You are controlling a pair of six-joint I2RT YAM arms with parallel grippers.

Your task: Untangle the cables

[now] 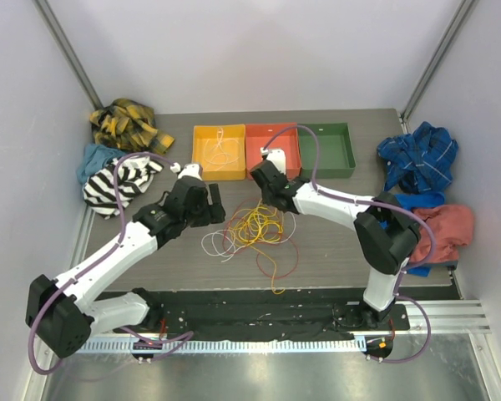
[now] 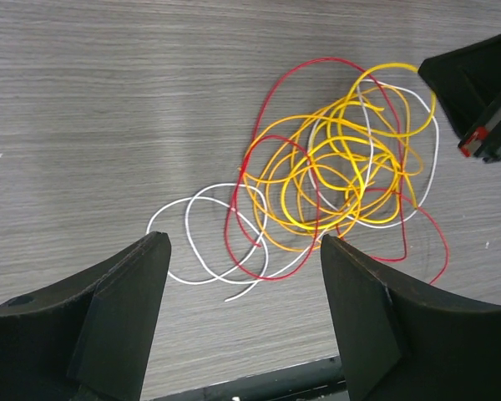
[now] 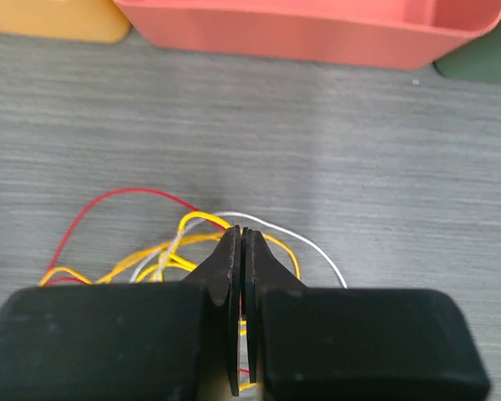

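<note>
The cables [image 1: 255,225] lie in a loose tangle of yellow-orange, red and white loops at the table's middle. They also show in the left wrist view [image 2: 334,175] and the right wrist view [image 3: 150,263]. My left gripper [image 1: 215,203] is open and empty, just left of the tangle; its jaws [image 2: 242,317] stand wide above bare table near the white loops. My right gripper [image 3: 240,230] is shut at the tangle's far edge, and a yellow cable [image 3: 196,219] runs into its tips. It also shows in the top view [image 1: 271,200].
A yellow bin [image 1: 202,167] holding a white cable [image 1: 221,150], a red bin [image 1: 259,138] and a green bin [image 1: 342,159] stand in a row at the back. Piles of clothes lie at the left [image 1: 121,180] and right [image 1: 422,159] edges.
</note>
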